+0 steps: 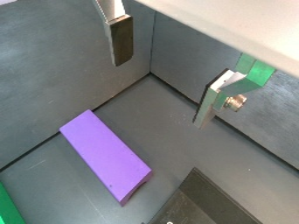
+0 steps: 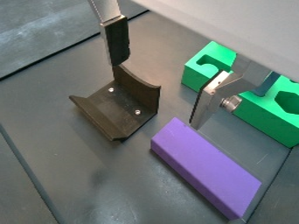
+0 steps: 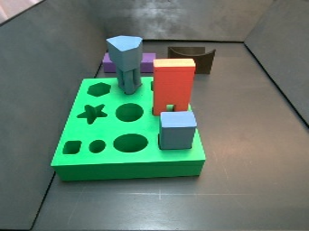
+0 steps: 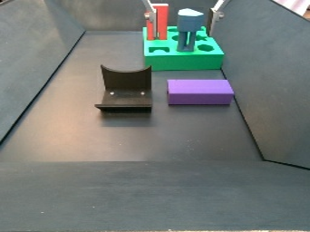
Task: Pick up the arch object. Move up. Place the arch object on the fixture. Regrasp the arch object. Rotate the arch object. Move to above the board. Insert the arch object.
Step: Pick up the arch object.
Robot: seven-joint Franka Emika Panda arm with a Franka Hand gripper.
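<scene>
In a wrist view the hand (image 1: 170,74) hangs spread wide and holding nothing, one finger (image 1: 121,39) a silver plate with a dark pad, its partner off to the side. The arch object (image 1: 105,154) lies flat on the grey floor (image 1: 47,105) under the open span, which suggests the pick-up has not yet begun.

In a wrist view from the opposite side, the hand (image 2: 163,74) is again wide and empty. The arch object (image 2: 205,166) lies on its broad face just beside the fixture (image 2: 117,107), apart from it. The fixture's scooped top faces up, ready to cradle the piece for the regrasp. The board (image 2: 251,92) sits behind both.

In a side view the board (image 3: 126,135) carries a blue-grey column (image 3: 125,63), a red-orange block (image 3: 173,86) and a small blue block (image 3: 176,129), with other cut-outs open. The arch object (image 3: 126,62) and fixture (image 3: 191,58) show behind it.

In a side view, the arch object (image 4: 198,91) lies between the fixture (image 4: 122,89) and the side wall, near the board (image 4: 184,56). The hand is barely visible at the top edge.
</scene>
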